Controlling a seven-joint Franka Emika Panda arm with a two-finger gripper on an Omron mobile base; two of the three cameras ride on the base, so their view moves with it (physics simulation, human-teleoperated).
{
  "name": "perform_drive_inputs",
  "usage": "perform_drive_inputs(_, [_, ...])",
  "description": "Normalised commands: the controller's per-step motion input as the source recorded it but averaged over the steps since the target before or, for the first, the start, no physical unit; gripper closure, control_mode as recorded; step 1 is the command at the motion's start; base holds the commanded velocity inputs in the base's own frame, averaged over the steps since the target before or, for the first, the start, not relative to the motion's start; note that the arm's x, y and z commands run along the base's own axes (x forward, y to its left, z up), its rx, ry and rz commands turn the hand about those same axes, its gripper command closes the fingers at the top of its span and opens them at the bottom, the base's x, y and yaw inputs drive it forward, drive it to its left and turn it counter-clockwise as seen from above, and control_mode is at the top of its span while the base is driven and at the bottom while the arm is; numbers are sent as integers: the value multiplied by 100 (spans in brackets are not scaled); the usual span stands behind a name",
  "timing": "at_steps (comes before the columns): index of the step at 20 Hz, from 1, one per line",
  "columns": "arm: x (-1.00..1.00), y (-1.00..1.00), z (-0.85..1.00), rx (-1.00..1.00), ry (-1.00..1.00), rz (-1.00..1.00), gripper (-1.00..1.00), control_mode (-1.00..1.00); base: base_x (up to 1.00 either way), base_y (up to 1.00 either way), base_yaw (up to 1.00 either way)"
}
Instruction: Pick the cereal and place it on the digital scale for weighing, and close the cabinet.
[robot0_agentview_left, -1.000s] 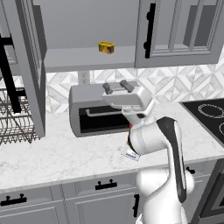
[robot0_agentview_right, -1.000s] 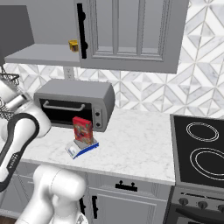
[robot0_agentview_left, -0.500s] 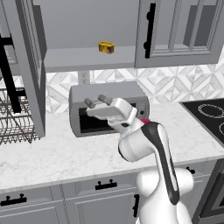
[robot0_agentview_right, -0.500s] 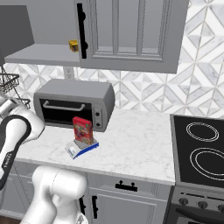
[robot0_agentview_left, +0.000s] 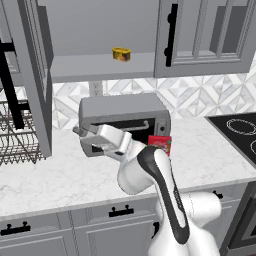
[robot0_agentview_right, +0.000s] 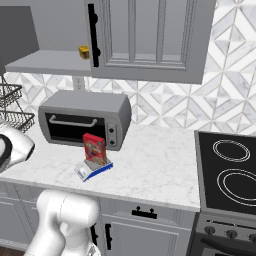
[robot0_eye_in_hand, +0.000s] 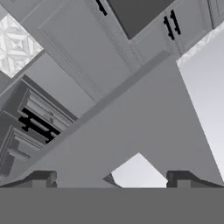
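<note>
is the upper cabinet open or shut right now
Open. The grey upper wall cabinet's left door is swung out, exposing the shelf with the small yellow can.

A grey toaster oven (robot0_agentview_right: 85, 125) sits near a black stovetop (robot0_agentview_right: 227, 170).

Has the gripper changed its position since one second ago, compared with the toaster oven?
Yes. In the left base view the gripper has swung left across the toaster oven, from its right end to its left end.

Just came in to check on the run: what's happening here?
The cereal already stands upright on the digital scale, in front of the toaster oven. The gripper is empty with its jaws apart, out to the left near the open cabinet door, which has not yet been closed. A yellow can sits on its shelf.
</note>
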Motion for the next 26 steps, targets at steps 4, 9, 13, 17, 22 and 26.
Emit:
perform_drive_inputs(4, [5,42,-64,-1,-21,-18,-100,-100,0,0,0])
perform_drive_inputs(9, [2,53,-64,5,-29,-12,-100,-100,0,0,0])
perform_drive_inputs(13, [5,79,-57,13,-30,-10,-100,-100,0,0,0])
perform_drive_inputs(17, [29,81,-53,7,-25,-13,-100,-100,0,0,0])
perform_drive_inputs(22, [42,65,-45,8,-23,-17,-100,-100,0,0,0])
perform_drive_inputs(26, [35,47,-68,14,-24,-19,-100,-100,0,0,0])
